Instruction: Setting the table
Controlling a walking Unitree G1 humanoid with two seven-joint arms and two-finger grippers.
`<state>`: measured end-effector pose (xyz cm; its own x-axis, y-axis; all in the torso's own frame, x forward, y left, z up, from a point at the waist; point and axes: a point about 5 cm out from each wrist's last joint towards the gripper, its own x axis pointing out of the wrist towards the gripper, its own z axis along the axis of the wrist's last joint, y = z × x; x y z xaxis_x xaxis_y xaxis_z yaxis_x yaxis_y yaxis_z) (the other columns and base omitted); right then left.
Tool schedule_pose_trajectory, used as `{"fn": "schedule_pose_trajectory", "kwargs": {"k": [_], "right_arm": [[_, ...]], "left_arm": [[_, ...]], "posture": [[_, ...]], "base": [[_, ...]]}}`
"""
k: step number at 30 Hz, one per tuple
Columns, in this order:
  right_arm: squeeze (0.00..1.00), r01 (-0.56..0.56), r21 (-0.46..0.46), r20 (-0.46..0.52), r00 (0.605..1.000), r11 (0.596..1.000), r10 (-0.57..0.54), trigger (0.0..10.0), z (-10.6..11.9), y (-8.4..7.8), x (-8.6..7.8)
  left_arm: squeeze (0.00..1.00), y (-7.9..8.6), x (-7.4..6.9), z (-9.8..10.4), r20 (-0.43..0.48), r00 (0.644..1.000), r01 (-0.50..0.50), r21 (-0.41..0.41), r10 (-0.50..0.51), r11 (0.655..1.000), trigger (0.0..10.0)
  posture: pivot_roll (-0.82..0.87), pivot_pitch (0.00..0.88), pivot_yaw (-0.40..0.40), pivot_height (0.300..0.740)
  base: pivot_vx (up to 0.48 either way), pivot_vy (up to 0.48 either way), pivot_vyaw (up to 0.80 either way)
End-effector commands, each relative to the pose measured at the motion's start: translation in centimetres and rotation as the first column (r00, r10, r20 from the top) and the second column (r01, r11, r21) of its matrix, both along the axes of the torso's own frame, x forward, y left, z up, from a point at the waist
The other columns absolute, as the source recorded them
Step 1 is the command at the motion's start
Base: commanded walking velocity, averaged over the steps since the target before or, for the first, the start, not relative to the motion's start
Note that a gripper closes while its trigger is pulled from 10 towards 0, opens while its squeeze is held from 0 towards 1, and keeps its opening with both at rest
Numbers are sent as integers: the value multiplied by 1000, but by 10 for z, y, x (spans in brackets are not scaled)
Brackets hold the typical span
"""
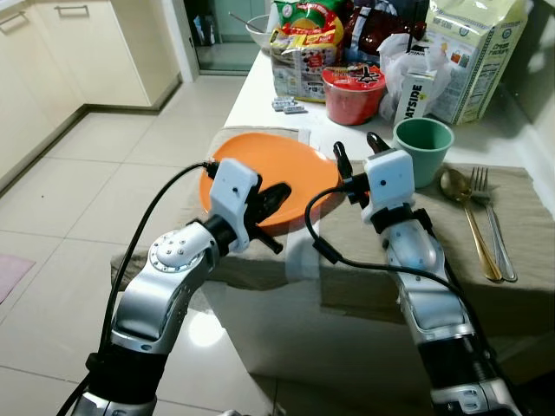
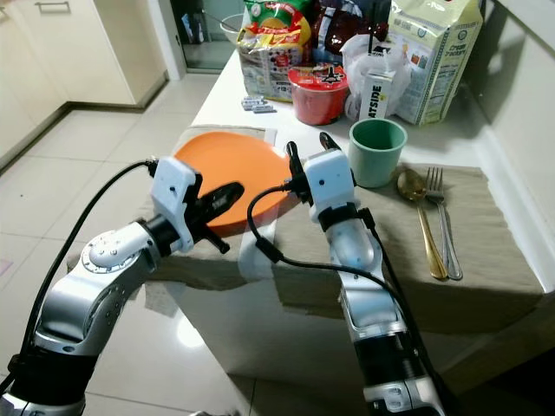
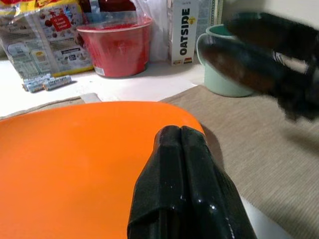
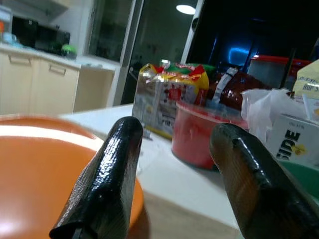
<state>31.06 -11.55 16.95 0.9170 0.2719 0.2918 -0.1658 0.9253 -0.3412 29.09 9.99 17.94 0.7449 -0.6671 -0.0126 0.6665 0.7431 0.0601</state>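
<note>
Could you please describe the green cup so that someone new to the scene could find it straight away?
On the white counter, look at the beige mat. The cup stands at its far edge, left of the spoon and fork, just in front of the Oatside carton. It is the only plain mint-green cup.

Silver arms, white wrist housings, black cables, glossy black fingers (image 4: 107, 184).

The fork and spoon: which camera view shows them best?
The right eye view: the fork and spoon lie side by side on the cloth, fully clear of the arms. The left eye view shows them too, nearer its edge. The wrist views look toward the orange plate.
</note>
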Motion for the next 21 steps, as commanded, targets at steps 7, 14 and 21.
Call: {"fn": "schedule_pose_trajectory", "kwargs": {"k": [7,14,21], "right_arm": [[0,110,-103,175,980,989,-91,10000,14,-8,-12],[0,202,-136,274,949,970,-159,10000,24,-19,-20],[0,215,-128,297,940,968,-169,10000,29,-18,-23]], "left_arm": [[0,6,6,12,37,999,-17,-14,18,1000,10000],[0,30,36,21,83,990,-119,49,115,992,10000],[0,52,73,21,57,983,-179,152,172,972,10000]], "posture": [[-176,20,99,740],[-183,12,106,740],[-194,7,118,740]], "base": [[0,0,0],[0,0,0],[0,0,0]]}}
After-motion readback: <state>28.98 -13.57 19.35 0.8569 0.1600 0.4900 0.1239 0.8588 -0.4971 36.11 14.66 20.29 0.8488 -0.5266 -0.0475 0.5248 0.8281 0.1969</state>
